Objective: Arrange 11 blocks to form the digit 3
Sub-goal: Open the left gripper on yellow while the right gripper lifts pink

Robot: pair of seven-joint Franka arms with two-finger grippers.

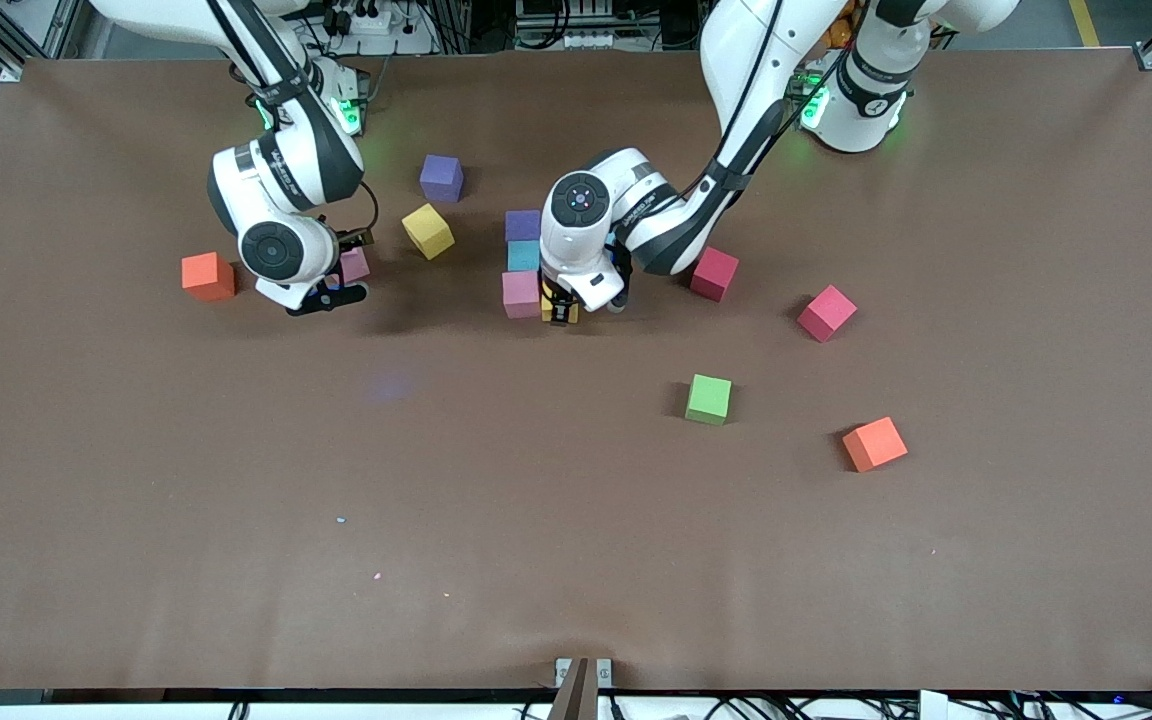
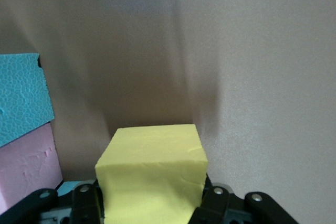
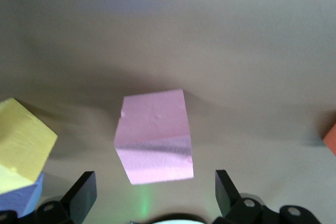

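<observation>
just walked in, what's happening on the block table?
Two arms are building a figure from foam cubes. The left end effector is shut on a yellow cube, low beside the pink cube that ends a short column with a teal cube and a purple cube. The right end effector is open above a loose pink cube on the table. Crimson, green, yellow, purple and orange cubes lie scattered.

Three stacked-in-line cubes [image 1: 522, 258] mid-table, others [image 1: 708, 399] scattered apart

High front view, two close wrist views
</observation>
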